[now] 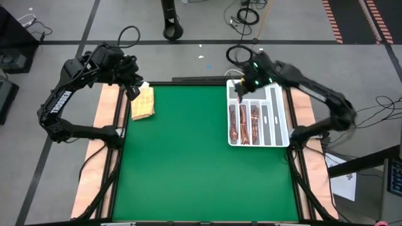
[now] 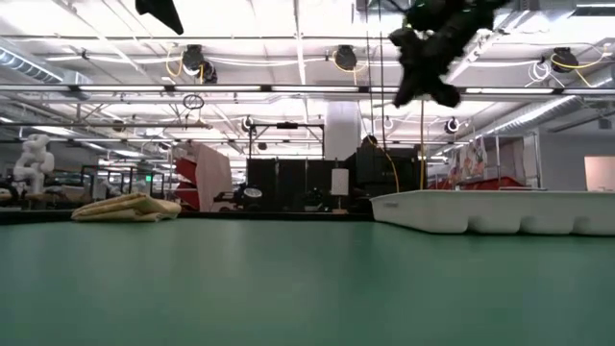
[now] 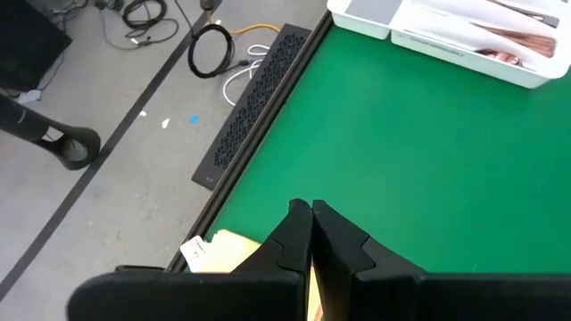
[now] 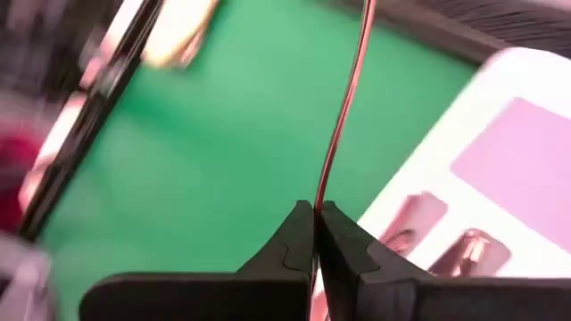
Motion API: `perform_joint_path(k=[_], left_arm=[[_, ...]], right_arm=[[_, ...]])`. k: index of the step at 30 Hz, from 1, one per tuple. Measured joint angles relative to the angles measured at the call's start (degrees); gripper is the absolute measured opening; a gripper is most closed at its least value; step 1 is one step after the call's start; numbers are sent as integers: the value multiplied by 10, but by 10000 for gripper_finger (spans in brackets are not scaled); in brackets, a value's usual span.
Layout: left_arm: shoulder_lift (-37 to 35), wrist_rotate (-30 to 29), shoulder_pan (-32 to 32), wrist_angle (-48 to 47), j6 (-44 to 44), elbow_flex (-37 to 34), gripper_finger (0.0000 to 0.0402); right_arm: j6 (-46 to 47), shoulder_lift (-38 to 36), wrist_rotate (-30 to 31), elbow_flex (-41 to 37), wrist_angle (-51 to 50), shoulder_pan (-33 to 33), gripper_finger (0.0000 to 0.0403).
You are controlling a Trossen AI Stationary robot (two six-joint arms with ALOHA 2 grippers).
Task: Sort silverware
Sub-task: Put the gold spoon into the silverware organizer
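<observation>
Your right gripper (image 1: 239, 94) pinches one slim copper utensil (image 4: 343, 107) above the white divided tray (image 1: 281, 119), which holds sorted copper silverware (image 1: 244, 124). Low view: none remains on the green table (image 2: 288, 288). Left gripper (image 3: 311, 214) idles closed, empty.

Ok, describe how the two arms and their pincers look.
Both arms are dark, nearly black, built of slim jointed links. The left arm carries white lettering along one link. The right arm shows a small green light near its wrist. Each pincer, left pincer and right pincer, has two black, angular, tapering fingers.
</observation>
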Motion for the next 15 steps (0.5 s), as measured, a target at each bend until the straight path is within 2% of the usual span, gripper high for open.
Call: perform_joint_path(k=[5, 10, 15], left_arm=[[0, 2, 0, 13, -1, 0, 13], [0, 29, 0, 35, -4, 0, 13], [0, 31, 0, 55, -4, 0, 13]], right_arm=[[209, -153, 170, -222, 139, 31, 0], [329, -227, 193, -386, 328, 101, 0], [401, -215, 261, -467, 414, 156, 0]])
